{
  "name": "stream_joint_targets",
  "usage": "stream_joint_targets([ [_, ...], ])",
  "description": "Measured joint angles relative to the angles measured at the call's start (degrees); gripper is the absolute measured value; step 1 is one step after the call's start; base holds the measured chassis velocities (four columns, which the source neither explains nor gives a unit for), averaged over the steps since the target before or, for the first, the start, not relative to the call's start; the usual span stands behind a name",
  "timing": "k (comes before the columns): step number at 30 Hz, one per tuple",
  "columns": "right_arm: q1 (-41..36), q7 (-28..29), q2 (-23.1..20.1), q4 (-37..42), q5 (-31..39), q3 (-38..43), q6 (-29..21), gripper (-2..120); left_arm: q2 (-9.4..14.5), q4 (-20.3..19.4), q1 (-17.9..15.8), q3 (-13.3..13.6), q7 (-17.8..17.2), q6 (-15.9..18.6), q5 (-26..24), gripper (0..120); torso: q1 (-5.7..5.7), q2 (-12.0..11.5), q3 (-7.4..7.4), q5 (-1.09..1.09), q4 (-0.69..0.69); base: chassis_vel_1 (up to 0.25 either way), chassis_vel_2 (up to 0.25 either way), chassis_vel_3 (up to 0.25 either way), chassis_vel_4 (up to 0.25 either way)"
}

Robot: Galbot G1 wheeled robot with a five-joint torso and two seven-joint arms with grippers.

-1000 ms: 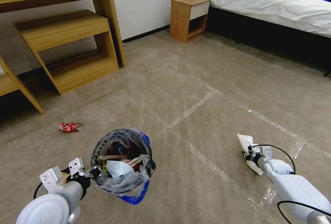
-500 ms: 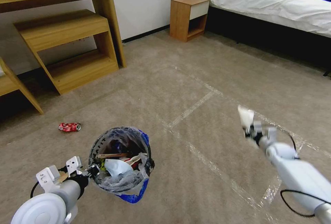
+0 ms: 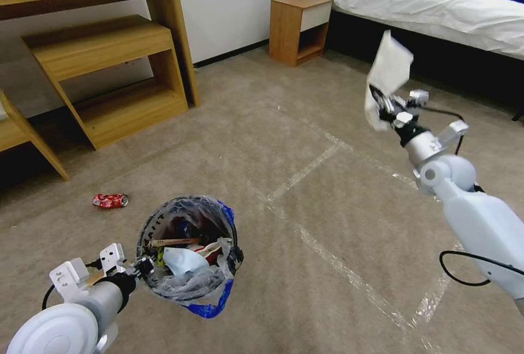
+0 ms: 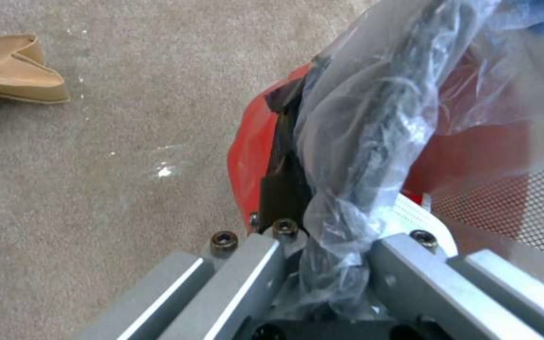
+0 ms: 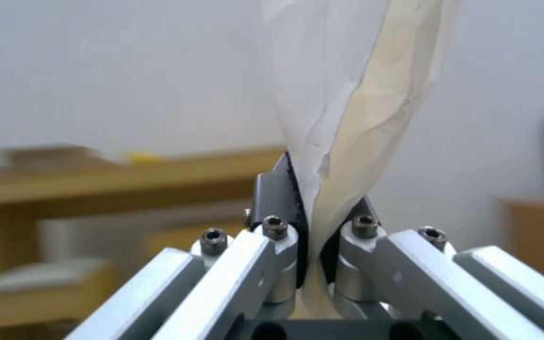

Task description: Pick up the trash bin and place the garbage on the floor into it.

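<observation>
- My left gripper [image 3: 143,270] sits in the lower left of the head view, pinched tight on the rim of the red trash bin [image 3: 188,253]. The left wrist view shows the clear bag liner [image 4: 354,156] bunched up between the jaws along with the red wall.
- The bin sits low in the frame, left of centre. I can't tell if it's resting on the carpet [image 3: 305,207] or held just off it. It's already got stuff in it: a pale blue face mask [image 3: 183,262], a wooden stick [image 3: 173,243] and some red bits.
- My right gripper [image 3: 388,108] is up in the upper right of the frame, clamped on a crumpled piece of white paper [image 3: 388,67], well apart from the bin. In the right wrist view the paper [image 5: 341,94] pokes straight up out of the closed jaws, white on one side and cream on the other.
- So I'd say I'm mid-carry: piece picked, not dropped yet.
- Next move needs the right arm swung across to the left and down until the paper hangs over the bin opening, then let go. It's long and floppy, so it could catch on the bag edge.
- A crushed red can [image 3: 110,200] is on the carpet at mid-left, near the bin, and something tan [image 4: 14,71] shows on the floor in the left wrist view. Not finished, I reckon.
</observation>
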Motion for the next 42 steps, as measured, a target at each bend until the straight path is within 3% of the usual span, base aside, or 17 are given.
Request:
stream_joint_targets([
  [6, 4.21, -6.57, 0.51, 11.05, 3.13, -8.0, -0.31, 2, -0.68, 0.0, -0.43, -0.07, -0.04, 0.0, -0.48, 0, 0.0, 0.0, 0.0, -0.01, 0.0, 0.0, 0.0, 0.0, 0.0],
  [8, 4.85, -7.01, 0.79, 11.75, 3.13, -9.26, -0.37, 2, -0.82, 0.02, -0.49, -0.07, -0.07, 0.0, -0.47, 0, 0.0, 0.0, 0.0, -0.01, 0.0, 0.0, 0.0, 0.0, 0.0],
  [13, 10.77, -7.79, 4.18, 15.17, 1.95, -21.48, -0.18, 2, -2.43, 0.45, -0.59, 0.23, -0.13, 0.0, 0.24, 0, 0.0, 0.0, 0.0, -0.02, 0.0, 0.0, 0.0, 0.0, 0.0],
  [18, 15.35, -7.79, 8.79, 14.32, -0.89, -32.0, 0.7, 2, -3.51, 0.59, -0.52, 0.23, -0.13, 0.0, 0.82, 0, 0.0, 0.0, 0.0, -0.01, 0.02, 0.0, 0.0, 0.0, 0.0],
  [26, 16.49, -8.77, 14.26, 10.21, -4.74, -40.85, 1.69, 2, -4.18, 0.59, 0.01, -0.22, -0.12, 0.0, 1.09, 0, 0.0, 0.0, 0.0, 0.0, 0.01, 0.0, 0.0, 0.0, 0.0],
  [42, 11.8, -11.39, 18.64, 2.84, -8.94, -44.18, 3.14, 2, -4.72, 0.14, 1.05, -0.37, -0.03, 0.0, 1.55, 0, 0.0, 0.0, 0.0, 0.0, 0.0, 0.0, 0.0, 0.0, 0.0],
])
